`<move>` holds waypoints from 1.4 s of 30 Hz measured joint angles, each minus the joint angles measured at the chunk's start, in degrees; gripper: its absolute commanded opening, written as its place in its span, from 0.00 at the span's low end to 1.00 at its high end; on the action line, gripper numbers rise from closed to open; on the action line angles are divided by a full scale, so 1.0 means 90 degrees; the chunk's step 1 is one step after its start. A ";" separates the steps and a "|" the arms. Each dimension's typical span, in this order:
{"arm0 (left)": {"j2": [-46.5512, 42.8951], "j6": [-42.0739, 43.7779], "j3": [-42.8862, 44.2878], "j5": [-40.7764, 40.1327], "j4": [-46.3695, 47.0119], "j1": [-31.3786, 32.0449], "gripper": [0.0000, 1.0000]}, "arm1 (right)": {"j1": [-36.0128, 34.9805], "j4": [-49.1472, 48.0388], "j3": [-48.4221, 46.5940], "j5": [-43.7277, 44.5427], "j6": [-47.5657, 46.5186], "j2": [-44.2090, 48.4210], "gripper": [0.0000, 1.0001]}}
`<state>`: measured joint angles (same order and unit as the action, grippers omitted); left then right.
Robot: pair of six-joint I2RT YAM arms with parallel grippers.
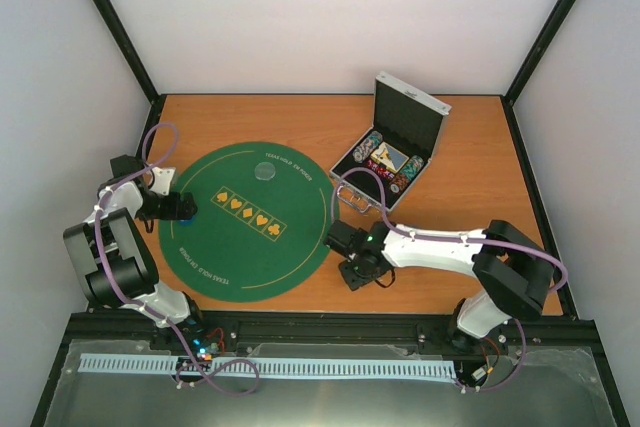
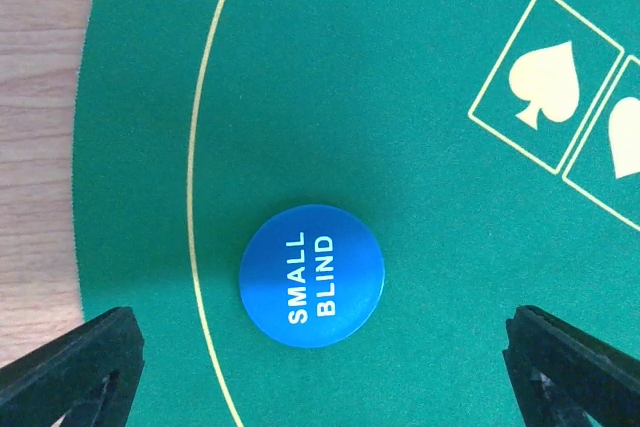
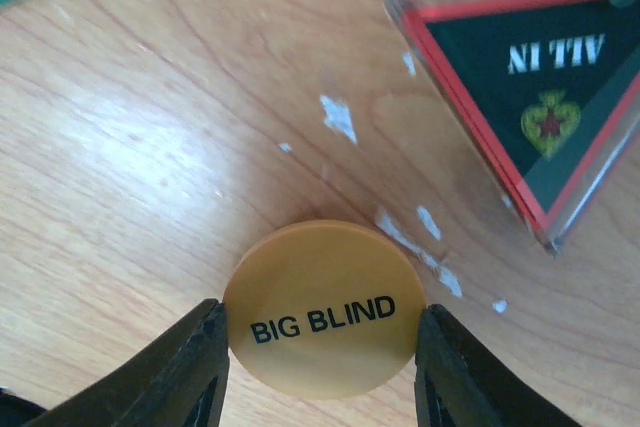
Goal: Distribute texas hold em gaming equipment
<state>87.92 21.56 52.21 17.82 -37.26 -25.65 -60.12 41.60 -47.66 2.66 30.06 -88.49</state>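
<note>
A blue disc (image 2: 312, 275) marked SMALL BLIND lies flat on the green mat (image 2: 400, 97), just inside its yellow ring. My left gripper (image 2: 322, 347) is open wide above it, with a finger on either side and clear of it; it sits at the mat's left edge (image 1: 186, 209). My right gripper (image 3: 320, 342) is shut on an orange disc (image 3: 322, 287) marked BIG BLIND, at the wooden table right of the mat (image 1: 358, 269). A black triangular ALL IN marker (image 3: 530, 97) lies on the wood beside it. A clear disc (image 1: 265, 171) rests on the mat's far side.
The silver case (image 1: 408, 112) stands open at the back right, holding several striped poker chips (image 1: 385, 157). The round mat (image 1: 250, 247) covers the table's left half. Bare wood (image 1: 450, 207) lies between case and right arm. Walls close the sides.
</note>
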 measured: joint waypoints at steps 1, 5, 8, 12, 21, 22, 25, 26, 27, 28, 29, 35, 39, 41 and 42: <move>0.0000 0.0000 0.0000 0.0000 0.0000 0.0000 1.00 | 0.0000 0.0007 -0.0058 -0.0019 -0.0034 0.0000 0.38; 0.0000 0.0000 0.0000 0.0002 0.0000 0.0000 1.00 | -0.0002 -0.0027 -0.0488 -0.0114 -0.0267 -0.0080 0.37; 0.0000 0.0000 0.0000 0.0049 0.0000 0.0000 1.00 | -0.0024 -0.0204 -0.1088 -0.0243 -0.0542 -0.0505 0.36; -0.0002 0.0000 0.0000 0.0121 0.0002 0.0000 1.00 | -0.0129 -0.0461 -0.2069 -0.0350 -0.0952 -0.1396 0.36; -0.0136 0.0002 -0.0083 0.0141 0.0010 0.0000 1.00 | -0.0517 -0.0435 -0.3337 -0.0245 -0.1632 -0.2863 0.44; -0.0136 0.0002 -0.0083 0.0141 0.0007 0.0000 1.00 | -0.0544 -0.0415 -0.3359 -0.0243 -0.1656 -0.2866 0.51; -0.0136 0.0000 -0.0083 0.0143 0.0007 0.0000 1.00 | -0.0600 -0.0350 -0.3368 -0.0211 -0.1724 -0.2878 0.68; -0.0136 0.0000 -0.0083 0.0146 0.0007 0.0000 1.00 | -0.0607 -0.0306 -0.3371 -0.0204 -0.1768 -0.2878 0.71; -0.0136 0.0000 -0.0083 0.0153 0.0005 0.0000 1.00 | -0.0612 -0.0270 -0.3376 -0.0202 -0.1763 -0.2878 0.76; -0.0136 0.0000 -0.0083 0.0165 0.0005 0.0000 1.00 | -0.0614 -0.0236 -0.3385 -0.0202 -0.1787 -0.2878 0.81; -0.0136 0.0000 -0.0083 0.0172 0.0005 0.0000 1.00 | -0.0614 -0.0199 -0.3405 -0.0202 -0.1800 -0.2878 0.85; -0.0170 0.0002 -0.0083 0.0197 -0.0007 0.0000 1.00 | -0.0617 -0.0044 -0.3463 -0.0015 -0.1955 -0.2545 1.00; -0.0279 0.0002 -0.0083 0.0194 -0.0010 0.0000 1.00 | -0.0539 0.0092 -0.3463 0.0347 -0.2106 -0.1659 1.00; -0.0328 0.0002 -0.0083 0.0197 -0.0010 0.0000 1.00 | -0.0389 0.0165 -0.3451 0.0512 -0.2157 -0.1122 1.00; -0.0352 0.0002 -0.0080 0.0199 -0.0015 0.0000 1.00 | -0.0236 0.0194 -0.3415 0.0597 -0.2178 -0.0818 1.00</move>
<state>84.75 21.58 51.48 19.62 -37.39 -25.65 -62.24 43.35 -78.39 8.03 10.46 -95.85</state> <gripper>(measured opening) 0.997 0.997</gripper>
